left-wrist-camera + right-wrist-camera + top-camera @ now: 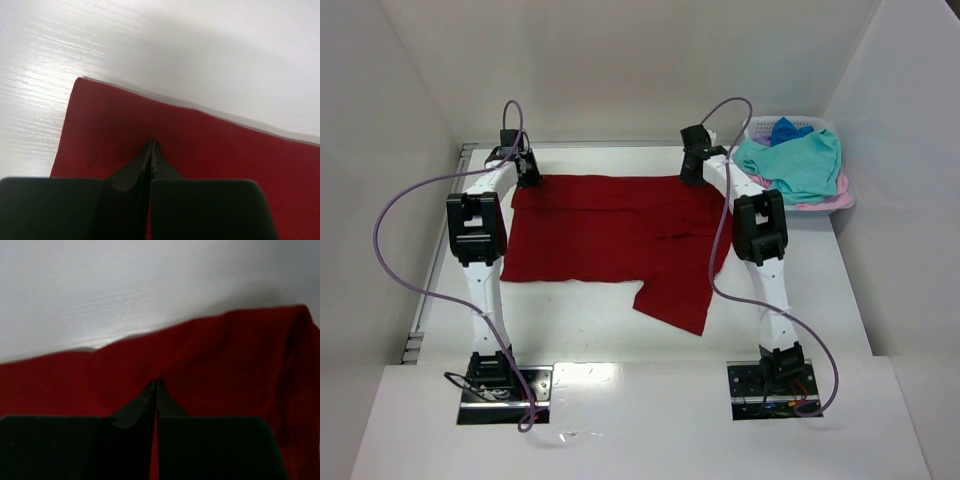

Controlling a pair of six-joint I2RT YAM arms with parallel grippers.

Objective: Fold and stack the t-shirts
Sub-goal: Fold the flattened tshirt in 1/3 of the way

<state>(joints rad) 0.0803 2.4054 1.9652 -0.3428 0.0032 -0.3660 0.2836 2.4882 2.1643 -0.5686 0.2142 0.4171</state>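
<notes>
Overall, the work surface is a white table [590,330] enclosed by plain white walls [620,60] on the left, far and right sides. Count: two arms, two purple cables, one laundry basket [847,192], four garments. One dark red t-shirt [610,230] lies spread flat on the middle of the table, with one portion extending toward the near edge on the right. The left gripper [527,172] is at the far left corner of this shirt; in the left wrist view its fingers are pressed together, pinching the red fabric at their tips. The right gripper [695,165] is at the far right edge of the same shirt; its fingers are likewise brought together on the red cloth, with a thin sliver of red between them. The pale basket stands in the far right corner and contains one teal t-shirt [795,160] on top, one pink t-shirt [820,202] underneath and one blue t-shirt [785,130] at the back.
</notes>
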